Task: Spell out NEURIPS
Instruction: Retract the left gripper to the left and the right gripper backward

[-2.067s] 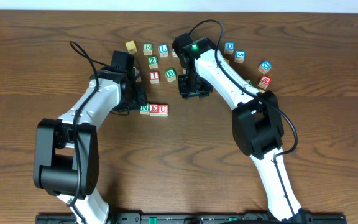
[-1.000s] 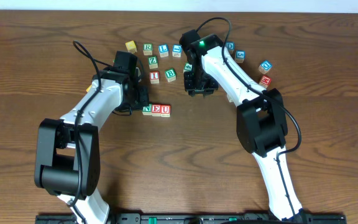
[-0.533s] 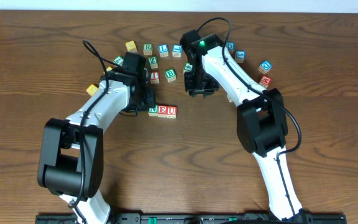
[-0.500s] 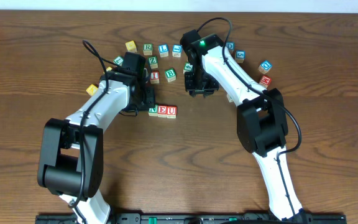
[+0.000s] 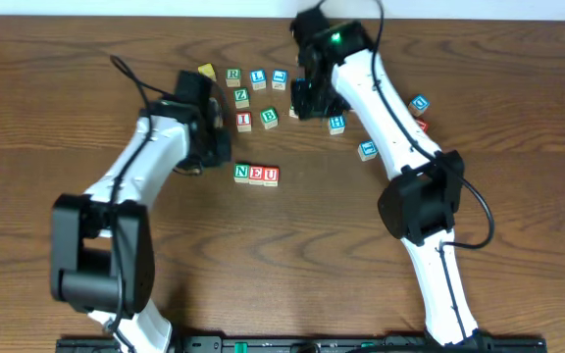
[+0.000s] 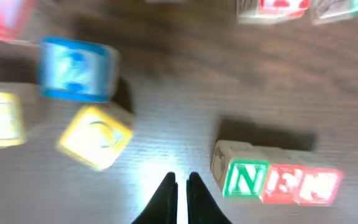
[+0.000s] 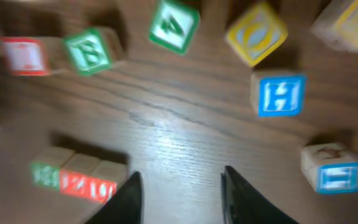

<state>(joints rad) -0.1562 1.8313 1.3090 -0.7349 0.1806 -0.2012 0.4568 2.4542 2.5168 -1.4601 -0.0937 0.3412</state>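
Both arms have drawn back from the N-E-U row at mid-table, left gripper pinched shut and empty, right gripper parted, holding nothing. R cube waits at the back: probably light, rigid wood, best pinched across two opposite flat faces.

A green N cube, a red E cube and a red U cube sit letter-up, touching side by side in a straight row. Behind them, well apart from the row, lie the red I cube, the green R cube and, just left of it, a yellow cube.
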